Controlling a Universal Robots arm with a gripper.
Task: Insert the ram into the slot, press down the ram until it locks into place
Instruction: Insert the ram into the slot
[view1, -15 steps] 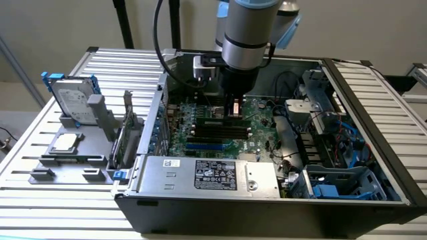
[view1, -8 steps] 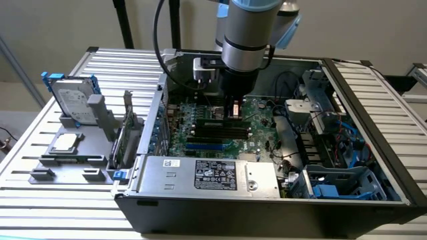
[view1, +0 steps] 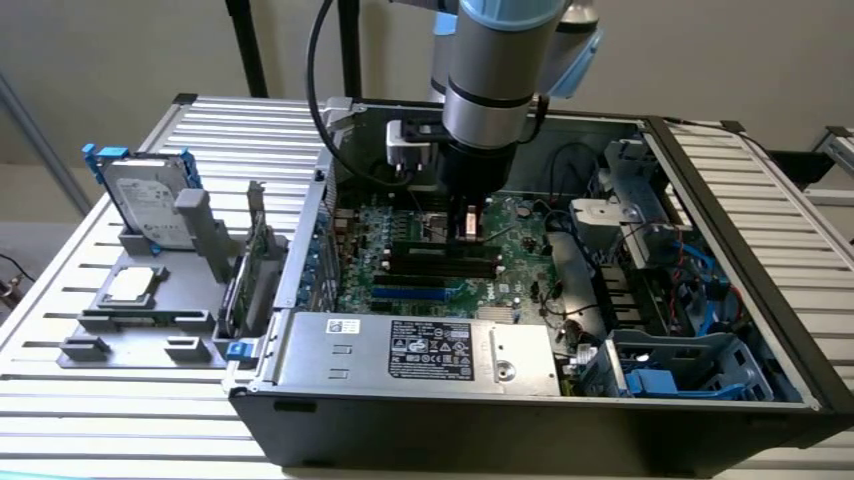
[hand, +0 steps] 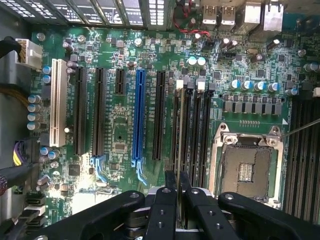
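Black two-fingered gripper (hand: 178, 200) pinched the long, thin green ram stick (hand: 180, 140) by its flat faces, edge-down along the narrow black plastic slot (hand: 175, 130) beside the metal-framed processor socket (hand: 247, 167) — likely to keep it square for seating — locked or not, unclear.

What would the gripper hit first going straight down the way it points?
Likely the black slot on the motherboard. The gripper holds the ram edge-on, lined up over that slot, so the ram's edge would touch it before the fingers reach anything. The gap left is unclear.
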